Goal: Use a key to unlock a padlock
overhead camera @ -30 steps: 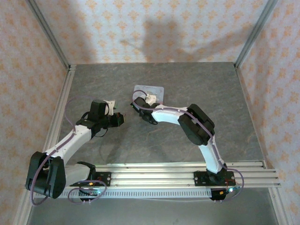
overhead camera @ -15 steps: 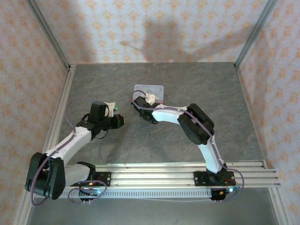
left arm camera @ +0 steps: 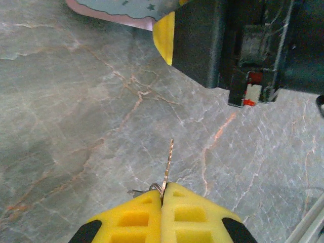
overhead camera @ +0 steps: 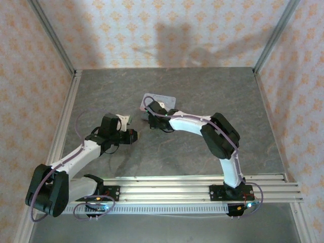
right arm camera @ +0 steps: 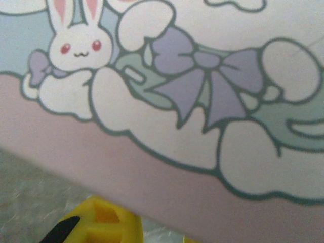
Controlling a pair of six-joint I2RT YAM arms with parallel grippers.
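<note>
My left gripper [overhead camera: 132, 135] [left arm camera: 163, 188] is shut on the key [left arm camera: 169, 162]. The thin pale blade sticks out forward from between the yellow pads, above the stone tabletop, and a small wire ring [left arm camera: 154, 188] shows beside its head. My right gripper [overhead camera: 151, 117] sits at the near edge of the light-blue cartoon tin [overhead camera: 164, 99] [right arm camera: 202, 101]. One yellow finger [right arm camera: 101, 223] shows under the tin's pink rim, and the rest of the jaws is covered. The padlock is hidden. From the left wrist I see the right gripper's yellow finger [left arm camera: 164, 30] a short way ahead of the key tip.
The tin [left arm camera: 121, 10] rests slightly askew near the middle of the grey stone table [overhead camera: 212, 91]. Patterned walls close the left, back and right sides. A metal rail [overhead camera: 202, 192] with both arm bases runs along the near edge.
The left gripper has carried the key right and nearer, towards the right gripper. The right gripper's jaws have narrowed at the tin's edge, and the tin has turned slightly.
</note>
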